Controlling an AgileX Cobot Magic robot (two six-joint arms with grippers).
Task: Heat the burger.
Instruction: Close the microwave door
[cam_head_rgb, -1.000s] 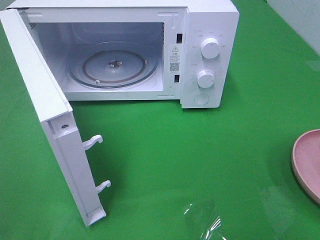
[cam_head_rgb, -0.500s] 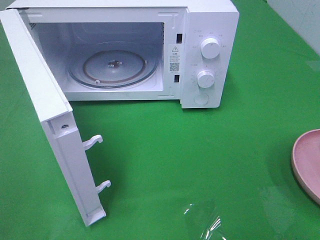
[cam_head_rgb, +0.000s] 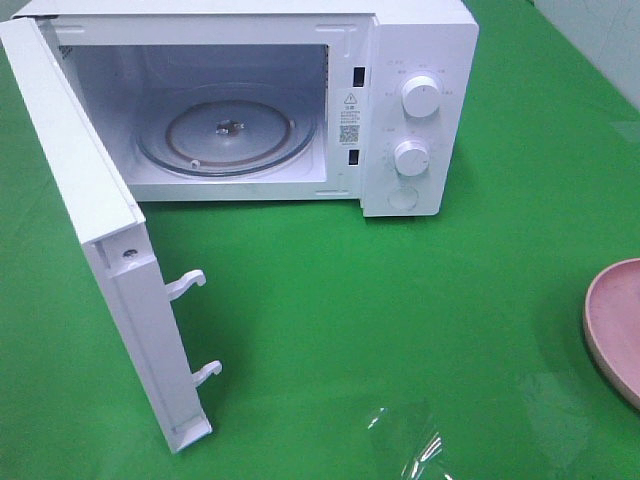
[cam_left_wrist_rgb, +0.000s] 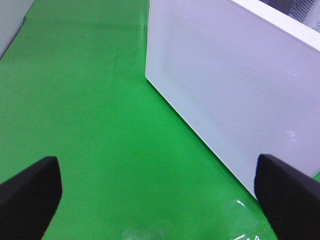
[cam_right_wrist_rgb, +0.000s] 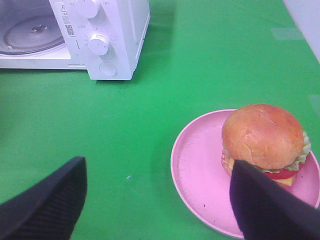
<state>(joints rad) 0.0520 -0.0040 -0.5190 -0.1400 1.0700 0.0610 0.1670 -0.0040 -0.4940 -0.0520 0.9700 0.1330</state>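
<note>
The burger (cam_right_wrist_rgb: 264, 137), golden-brown bun with green lettuce, sits on a round pink plate (cam_right_wrist_rgb: 200, 170) in the right wrist view. Only the plate's edge (cam_head_rgb: 612, 325) shows at the right border of the high view; the burger is out of that view. The white microwave (cam_head_rgb: 420, 60) stands at the back with its door (cam_head_rgb: 95, 220) swung wide open and its glass turntable (cam_head_rgb: 225, 135) bare. My right gripper (cam_right_wrist_rgb: 157, 200) is open, hovering short of the plate. My left gripper (cam_left_wrist_rgb: 157, 195) is open, beside the door's outer face (cam_left_wrist_rgb: 235, 90). Neither gripper shows in the high view.
A green cloth (cam_head_rgb: 400, 300) covers the table. Two door latch hooks (cam_head_rgb: 185, 285) stick out from the open door's edge. Two knobs (cam_head_rgb: 420, 97) are on the microwave's right panel. A shiny glare patch (cam_head_rgb: 410, 440) lies near the front edge.
</note>
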